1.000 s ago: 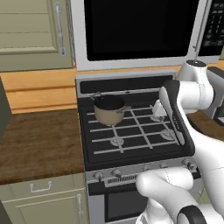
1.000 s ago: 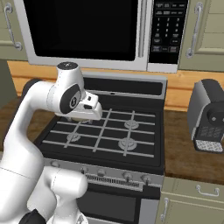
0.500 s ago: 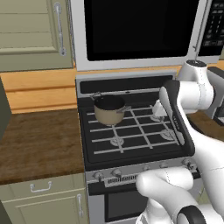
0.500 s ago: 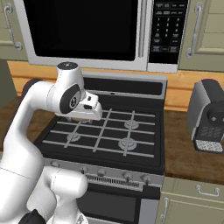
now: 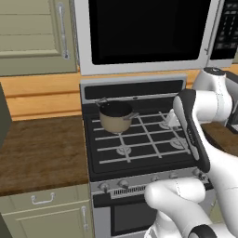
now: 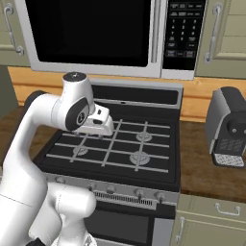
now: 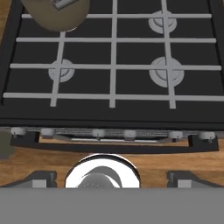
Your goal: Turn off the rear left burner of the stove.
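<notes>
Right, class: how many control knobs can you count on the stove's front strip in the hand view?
6, in a row along the stove front strip: two at left, two middle, two right. None looks hidden.

The left base view looks from behind the arm, on its left side, forward and down at the stove (image 5: 139, 139). It also takes in the wooden counter (image 5: 42, 148) to the left of the stove and the microwave (image 5: 144, 32) above it.

The right base view looks from behind the arm on its right side, also forward and down. It shows the same stove (image 6: 115, 144) and microwave (image 6: 91, 33), and the coffee machine (image 6: 229, 127) on the counter to the right.

The hand view is nearer. It looks steeply down on the stove top (image 7: 113, 65), with the row of knobs (image 7: 98, 132) in the lower part of the picture. All three views share the grates and burners.
</notes>
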